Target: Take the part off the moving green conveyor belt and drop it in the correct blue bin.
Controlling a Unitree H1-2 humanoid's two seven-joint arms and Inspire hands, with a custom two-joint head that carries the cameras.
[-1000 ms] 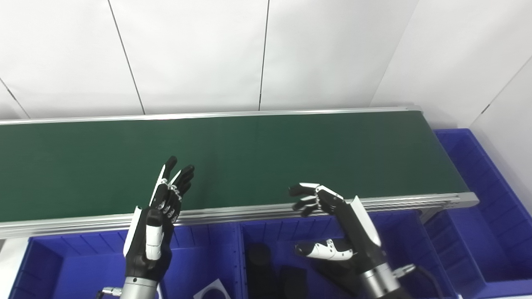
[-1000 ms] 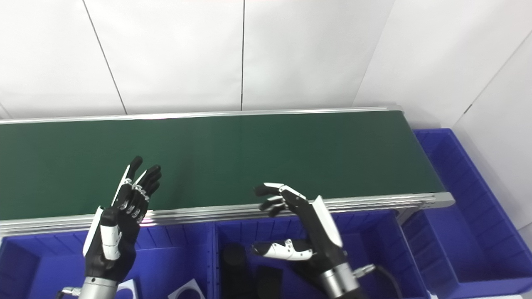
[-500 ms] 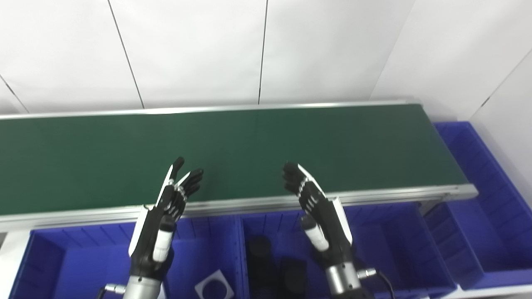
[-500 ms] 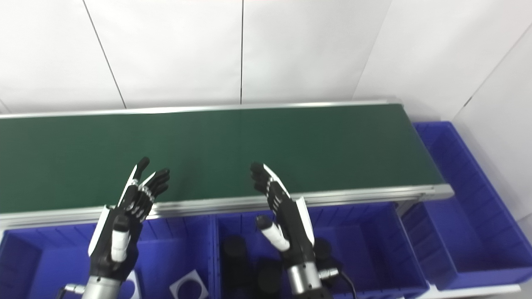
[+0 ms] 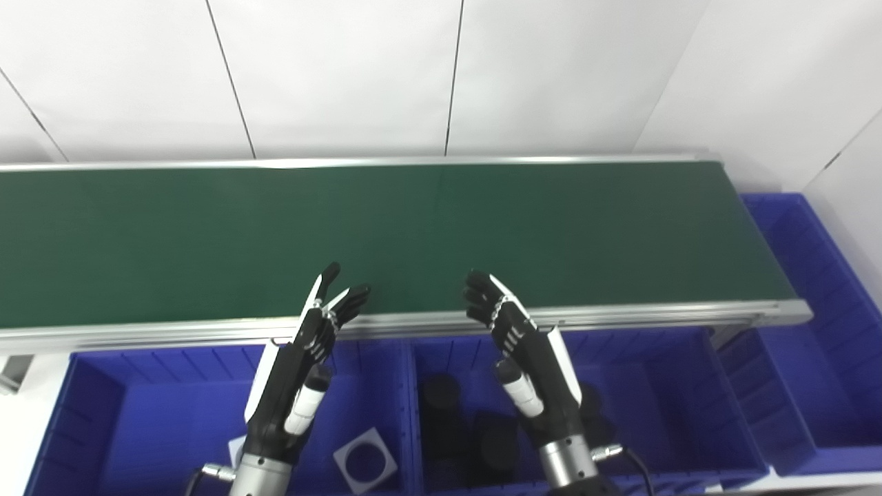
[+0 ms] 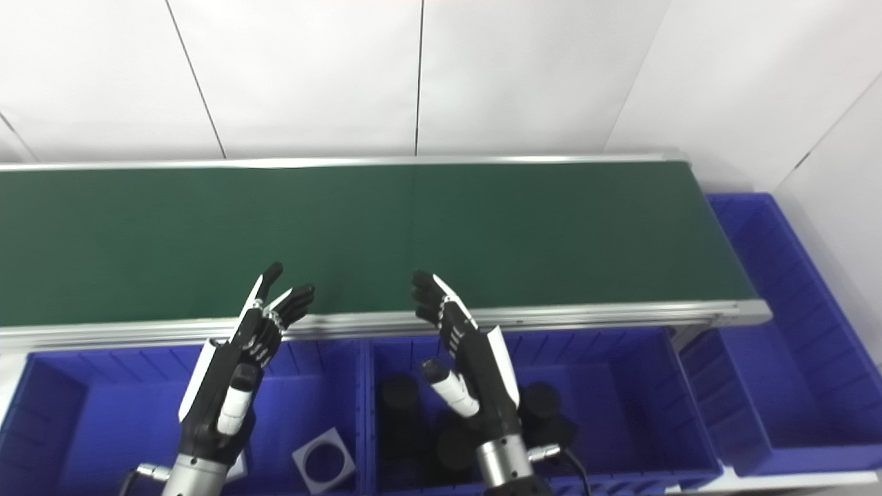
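Green conveyor belt, running left to right across the upper middle of both views, framed by a silver rail along the near edge and backed by white wall panels; no part visible anywhere on its surface. Left hand raised over the left blue bin, palm turned inward, fingers extended and spread, tips reaching up to the near rail, holding nothing. Right hand raised over the middle blue bin, likewise upright with fingers straightened and apart, tips just over the near edge of the belt, empty. Both hands side by side, well apart from each other, palms roughly facing. In the left blue bin: white square plate with a round hole, lying flat near the bin's right wall, just beside the left wrist; a second white piece partly hidden behind that wrist. In the middle blue bin: several black cylindrical parts, clustered at its left side, partly hidden by the right forearm. Third blue bin at the right end of the belt, set lengthwise beyond the belt's end, contents not discernible.
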